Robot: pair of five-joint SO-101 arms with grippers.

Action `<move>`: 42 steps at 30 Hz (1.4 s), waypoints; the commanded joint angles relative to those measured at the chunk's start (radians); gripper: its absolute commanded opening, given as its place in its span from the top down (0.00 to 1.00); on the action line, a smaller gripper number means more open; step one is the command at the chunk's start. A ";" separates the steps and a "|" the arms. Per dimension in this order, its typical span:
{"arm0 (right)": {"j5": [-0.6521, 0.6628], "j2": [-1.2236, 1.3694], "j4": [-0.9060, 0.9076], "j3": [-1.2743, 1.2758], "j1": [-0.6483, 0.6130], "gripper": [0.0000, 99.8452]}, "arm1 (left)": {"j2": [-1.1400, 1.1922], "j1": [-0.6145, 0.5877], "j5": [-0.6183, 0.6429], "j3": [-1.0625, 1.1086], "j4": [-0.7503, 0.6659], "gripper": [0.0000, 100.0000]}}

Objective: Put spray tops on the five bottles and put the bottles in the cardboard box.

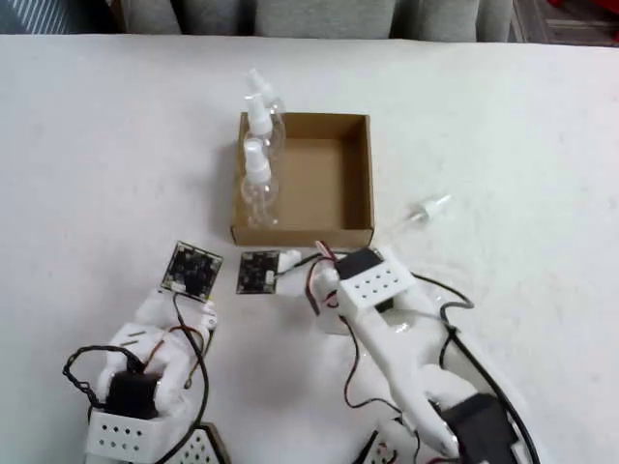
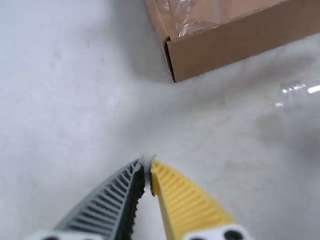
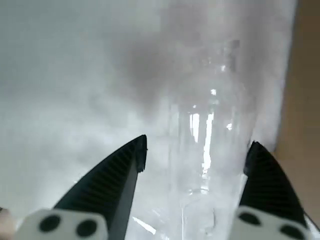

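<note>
Right end effector (image 3: 197,145) straddles a faint, cut-off clear bottle (image 3: 210,125).

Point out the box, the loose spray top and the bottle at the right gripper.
box (image 1: 305,235): high view, front wall.
spray top (image 1: 431,206): high view, white head.
bottle (image 3: 210,142): right wrist view, clear body.

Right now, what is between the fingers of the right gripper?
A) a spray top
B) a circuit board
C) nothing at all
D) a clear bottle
D: in the right wrist view, a clear bottle sits between the open fingers of the right gripper, next to the wall of the cardboard box.
</note>
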 commanded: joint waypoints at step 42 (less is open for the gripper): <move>-0.252 -0.331 0.269 -0.158 0.901 0.98 | -0.021 0.004 -0.011 -0.005 0.003 0.97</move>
